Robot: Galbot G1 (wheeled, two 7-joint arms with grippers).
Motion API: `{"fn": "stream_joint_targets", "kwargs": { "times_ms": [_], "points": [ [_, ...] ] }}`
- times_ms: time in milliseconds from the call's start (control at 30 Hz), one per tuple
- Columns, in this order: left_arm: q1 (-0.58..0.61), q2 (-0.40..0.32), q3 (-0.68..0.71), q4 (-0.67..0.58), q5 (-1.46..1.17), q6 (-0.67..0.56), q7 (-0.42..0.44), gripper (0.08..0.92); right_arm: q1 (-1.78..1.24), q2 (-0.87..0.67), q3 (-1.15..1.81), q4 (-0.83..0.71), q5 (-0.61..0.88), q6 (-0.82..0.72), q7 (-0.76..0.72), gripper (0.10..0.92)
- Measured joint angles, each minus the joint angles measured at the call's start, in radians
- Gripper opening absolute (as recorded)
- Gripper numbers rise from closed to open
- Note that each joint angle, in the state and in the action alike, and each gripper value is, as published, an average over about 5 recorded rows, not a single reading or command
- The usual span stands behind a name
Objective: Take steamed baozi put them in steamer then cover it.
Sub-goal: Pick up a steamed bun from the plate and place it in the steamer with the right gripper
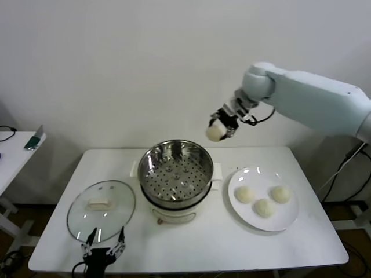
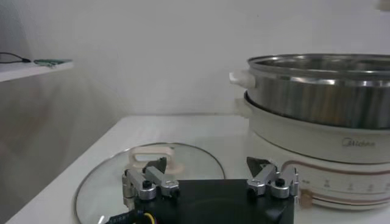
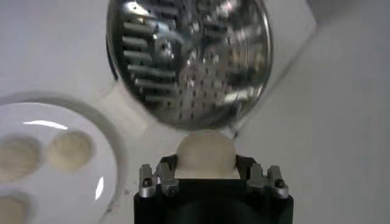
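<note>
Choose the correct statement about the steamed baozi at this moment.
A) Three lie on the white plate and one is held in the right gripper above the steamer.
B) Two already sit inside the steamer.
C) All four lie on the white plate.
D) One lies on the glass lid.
A: three baozi rest on the white plate, while the right gripper holds a fourth baozi in the air above the empty steamer.

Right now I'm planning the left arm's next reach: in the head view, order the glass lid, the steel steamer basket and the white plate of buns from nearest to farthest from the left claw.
1. Round clear glass lid, just beyond the open left claw, on the table's left.
2. Shiny perforated steel steamer basket, at the centre.
3. Flat white plate holding three buns, on the right.
</note>
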Motion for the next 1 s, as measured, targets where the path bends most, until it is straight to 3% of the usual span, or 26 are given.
{"fn": "stream_joint_targets", "kwargs": {
  "times_ms": [233,567,1000],
  "points": [
    [0.002,0.0,-0.004,-0.006,0.0,0.002,-0.001,0.823,-0.055,0.094,-0.017,-0.03,-0.135,0.116,0.057,0.653],
    [-0.001,-0.003,0.001,-0.001,0.006,0.002,-0.001,0.823,-0.196,0.205,0.021,-0.198,-0.345,0.24,0.123,0.653],
    [-0.011,-0.003,-0.002,0.007,-0.001,0.002,-0.002,0.823,-0.304,0.318,0.066,-0.4,-0.461,0.318,0.164,0.654]
  ]
}}
